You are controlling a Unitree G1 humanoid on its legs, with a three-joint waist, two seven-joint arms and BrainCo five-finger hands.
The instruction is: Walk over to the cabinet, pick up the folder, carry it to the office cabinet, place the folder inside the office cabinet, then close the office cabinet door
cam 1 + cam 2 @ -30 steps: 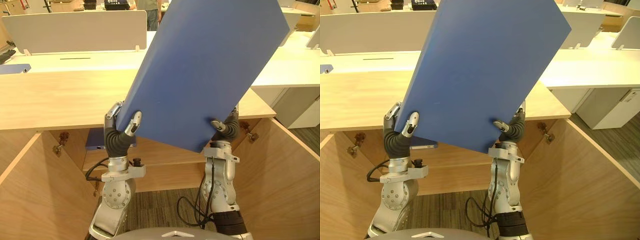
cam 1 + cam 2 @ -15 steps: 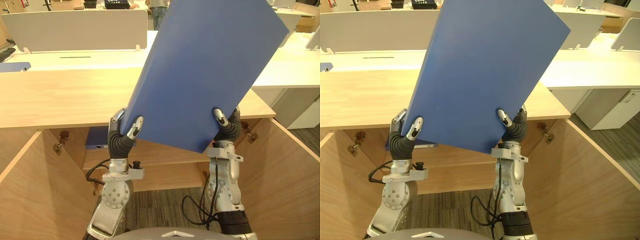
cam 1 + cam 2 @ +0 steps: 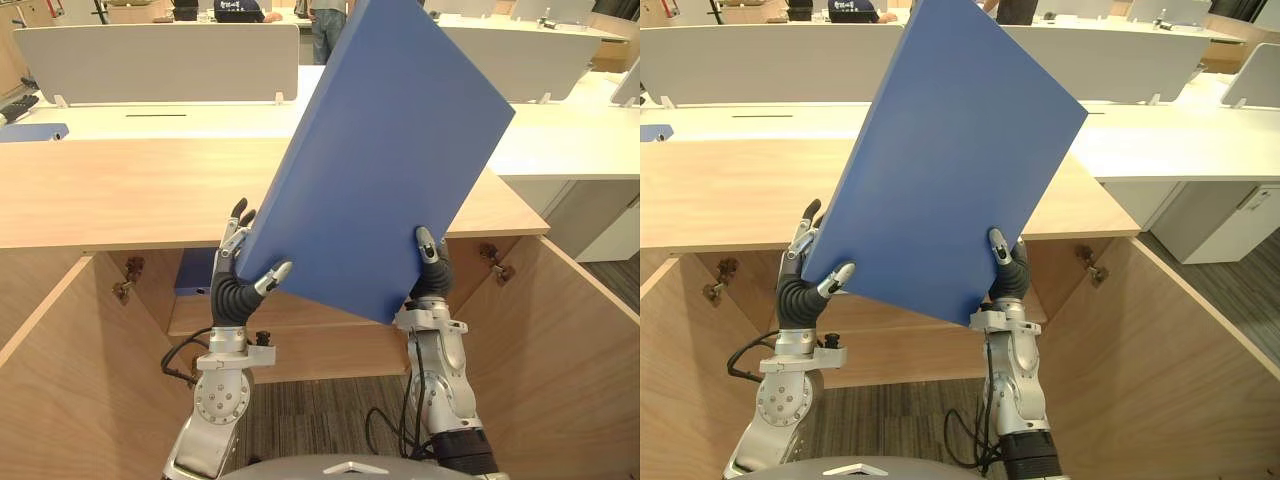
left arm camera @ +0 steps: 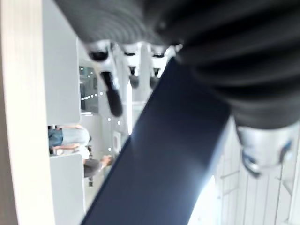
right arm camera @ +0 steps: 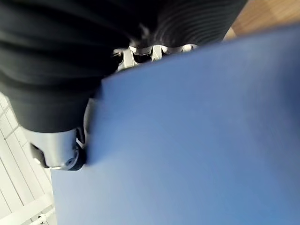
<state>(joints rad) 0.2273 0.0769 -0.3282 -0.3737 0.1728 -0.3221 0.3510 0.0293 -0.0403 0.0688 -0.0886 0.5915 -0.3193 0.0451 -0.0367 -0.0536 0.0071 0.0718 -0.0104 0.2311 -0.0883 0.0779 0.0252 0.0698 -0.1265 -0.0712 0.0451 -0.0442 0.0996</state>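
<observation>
A large blue folder (image 3: 390, 150) is held up tilted above the open wooden cabinet (image 3: 120, 190), its lower edge level with the cabinet's top. My left hand (image 3: 235, 288) is at the folder's lower left corner. Its fingers (image 4: 112, 93) stand straight behind the folder and its thumb lies on the front face. My right hand (image 3: 430, 275) grips the lower right corner, with the thumb pressed on the front and the fingers hidden behind the folder (image 5: 197, 140). Both cabinet doors (image 3: 590, 360) stand wide open.
Inside the cabinet a shelf (image 3: 310, 318) carries another blue item (image 3: 195, 272) at the back left. White desks with divider panels (image 3: 150, 60) stretch behind. A person (image 3: 328, 25) stands at the far back. A white drawer unit (image 3: 600, 215) is at the right.
The folder has turned more edge-on and come down a little. My left hand's fingers have straightened behind it. My right thumb has slid higher onto its front face.
</observation>
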